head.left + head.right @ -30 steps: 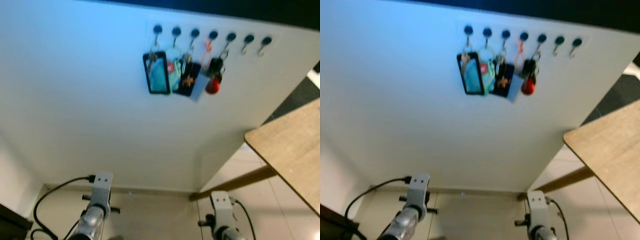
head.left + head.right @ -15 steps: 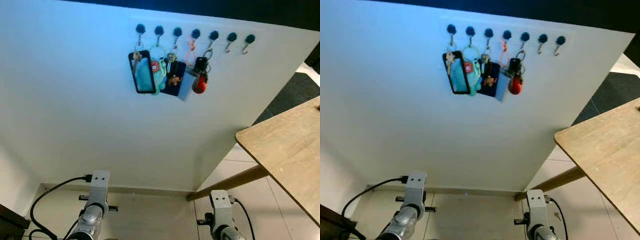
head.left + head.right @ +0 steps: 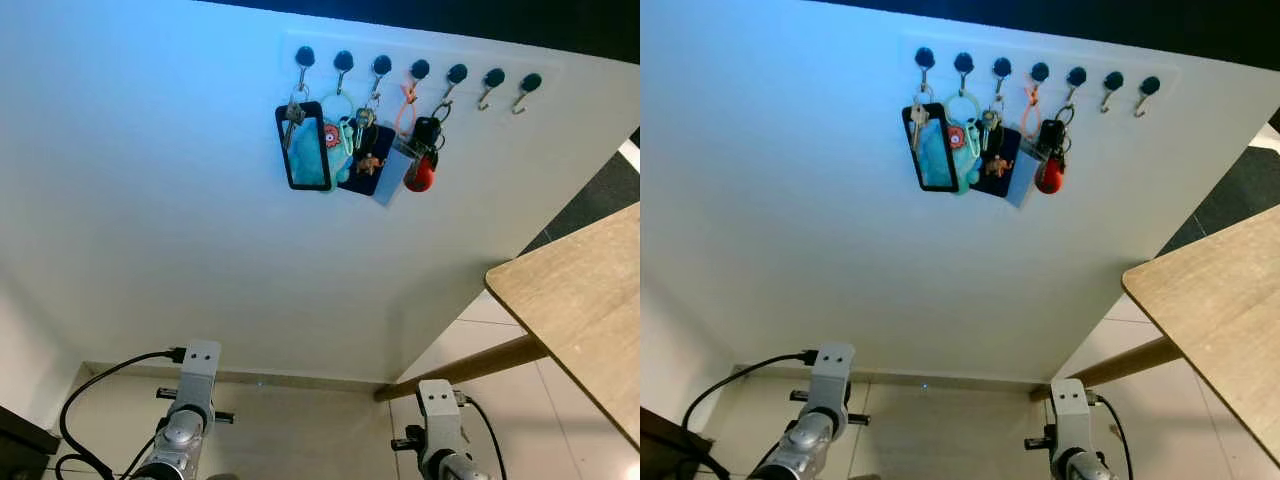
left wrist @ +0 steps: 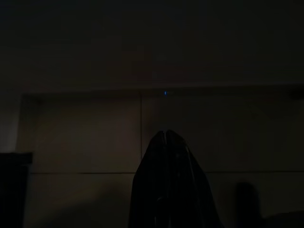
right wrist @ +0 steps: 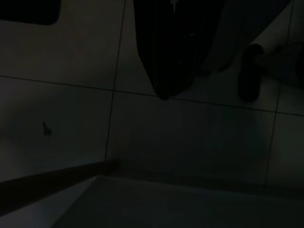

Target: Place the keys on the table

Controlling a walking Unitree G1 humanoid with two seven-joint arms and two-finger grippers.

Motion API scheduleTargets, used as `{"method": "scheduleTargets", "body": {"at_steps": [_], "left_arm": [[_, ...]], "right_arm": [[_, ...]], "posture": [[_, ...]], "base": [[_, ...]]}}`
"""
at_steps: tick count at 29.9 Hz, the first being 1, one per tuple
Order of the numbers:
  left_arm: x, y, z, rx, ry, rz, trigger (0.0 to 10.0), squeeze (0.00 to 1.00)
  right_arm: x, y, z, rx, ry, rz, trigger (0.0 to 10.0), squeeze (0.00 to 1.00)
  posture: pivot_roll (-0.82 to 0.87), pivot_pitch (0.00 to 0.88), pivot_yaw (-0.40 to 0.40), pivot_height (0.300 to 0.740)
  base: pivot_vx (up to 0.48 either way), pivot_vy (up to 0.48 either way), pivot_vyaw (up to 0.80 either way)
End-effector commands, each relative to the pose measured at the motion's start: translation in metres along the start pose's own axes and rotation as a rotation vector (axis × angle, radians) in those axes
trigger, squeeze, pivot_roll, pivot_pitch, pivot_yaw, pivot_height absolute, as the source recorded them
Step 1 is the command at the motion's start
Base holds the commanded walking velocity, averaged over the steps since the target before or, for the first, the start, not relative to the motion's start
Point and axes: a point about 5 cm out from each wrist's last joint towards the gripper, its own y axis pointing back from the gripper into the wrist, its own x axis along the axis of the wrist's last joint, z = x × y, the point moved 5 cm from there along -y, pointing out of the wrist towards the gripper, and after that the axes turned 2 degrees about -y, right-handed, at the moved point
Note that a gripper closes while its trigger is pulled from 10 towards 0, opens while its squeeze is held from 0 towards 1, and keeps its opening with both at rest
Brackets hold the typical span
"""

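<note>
The left gripper (image 4: 165, 156) was seen hanging low over the pale beige floor, fingers pressed together; the keys (image 3: 355, 150) were hung from wall hooks (image 3: 419, 70); the right gripper (image 5: 166, 71) likewise was closed, and the bench (image 3: 585, 300) was seen rightmost

Plain white wall (image 3: 150, 200) straight ahead, washed with bluish light toward the top, a dark band above it. Pale beige tiled floor (image 3: 300, 440) below, meeting the wall at a skirting line. Dark grey floor patch (image 3: 600, 195) far right
</note>
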Motion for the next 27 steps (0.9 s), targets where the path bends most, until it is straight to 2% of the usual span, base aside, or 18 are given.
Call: {"method": "scheduleTargets", "body": {"at_steps": [1, 6, 10, 12, 13, 14, 16, 18, 19, 20, 22, 23, 24, 25, 27], "left_arm": [[-0.005, 0.001, 0.001, 0.002, 0.024, -0.024, 10.0, 0.0], [0.006, -0.002, 0.002, 0.001, 0.031, 0.012, 10.0, 0.0], [0.02, -0.005, -0.003, 0.033, 0.051, 0.059, 10.0, 0.0], [0.032, -0.007, -0.006, 0.041, 0.061, 0.098, 10.0, 0.0], [0.043, -0.008, -0.007, 0.036, 0.061, 0.14, 10.0, 0.0], [0.047, -0.008, -0.007, 0.032, 0.06, 0.158, 10.0, 0.0], [0.047, -0.008, -0.007, 0.032, 0.06, 0.158, 10.0, 0.0], [0.062, -0.007, -0.001, -0.021, 0.027, 0.227, 10.0, 0.0], [0.073, -0.006, 0.007, -0.079, -0.003, 0.284, 10.0, 0.0], [0.073, -0.006, 0.007, -0.079, -0.003, 0.284, 10.0, 0.0], [0.091, 0.001, 0.022, -0.179, -0.066, 0.385, 10.0, 0.0], [0.102, 0.006, 0.029, -0.219, -0.114, 0.456, 10.0, 0.0], [0.102, 0.006, 0.029, -0.219, -0.114, 0.456, 10.0, 0.0], [0.108, 0.01, 0.033, -0.239, -0.144, 0.499, 10.0, 0.0], [0.13, 0.022, 0.041, -0.28, -0.126, 0.617, 10.0, 0.0]], "right_arm": [[-0.005, 0.003, 0.007, -0.019, -0.006, -0.009, 10.0, 0.0], [-0.005, 0.003, 0.007, -0.02, -0.004, -0.006, 10.0, 0.0], [0.007, 0.001, 0.006, -0.009, 0.023, 0.041, 10.0, 0.0], [0.023, -0.001, 0.004, 0.002, 0.055, 0.1, 10.0, 0.0], [0.041, -0.003, 0.002, 0.006, 0.09, 0.166, 10.0, 0.0], [0.048, -0.003, 0.002, 0.008, 0.104, 0.191, 10.0, 0.0], [0.048, -0.003, 0.002, 0.008, 0.104, 0.191, 10.0, 0.0], [0.074, -0.002, -0.005, 0.031, 0.175, 0.293, 10.0, 0.0], [0.093, -0.001, -0.012, 0.047, 0.231, 0.374, 10.0, 0.0], [0.093, -0.001, -0.012, 0.047, 0.231, 0.374, 10.0, 0.0], [0.129, 0.007, -0.028, 0.07, 0.34, 0.537, 10.0, 0.0], [0.152, 0.016, -0.037, 0.096, 0.367, 0.651, 10.0, 0.0], [0.152, 0.016, -0.037, 0.096, 0.367, 0.651, 10.0, 0.0], [0.165, 0.023, -0.043, 0.113, 0.378, 0.722, 10.0, 0.0], [0.207, 0.047, -0.049, 0.106, 0.335, 0.932, 10.0, 0.0]], "posture": [[0.07, 0.012, -0.088, 0.74], [0.07, 0.012, -0.087, 0.74], [0.08, 0.018, -0.087, 0.74], [0.08, 0.026, -0.082, 0.74], [0.08, 0.026, -0.082, 0.74], [0.08, 0.026, -0.082, 0.74], [0.08, 0.026, -0.082, 0.74], [0.07, 0.035, -0.077, 0.74], [0.07, 0.034, -0.077, 0.74], [0.07, 0.034, -0.077, 0.74], [0.07, 0.036, -0.075, 0.74], [0.07, 0.04, -0.074, 0.74], [0.07, 0.04, -0.074, 0.74], [0.07, 0.04, -0.074, 0.74], [0.07, 0.047, -0.073, 0.74]], "base": [[0.0, 0.0, 0.0], [0.0, 0.0, 0.0], [0.0, 0.0, 0.0], [0.0, 0.0, 0.0], [0.0, 0.0, 0.0], [0.0, 0.0, 0.0], [0.0, 0.0, 0.0], [0.0, 0.0, 0.0], [0.0, 0.0, 0.0], [0.0, 0.0, 0.0], [0.0, 0.0, 0.0], [0.0, 0.0, 0.0], [0.0, 0.0, 0.0], [0.0, 0.0, 0.0], [0.0, 0.0, 0.0]]}}
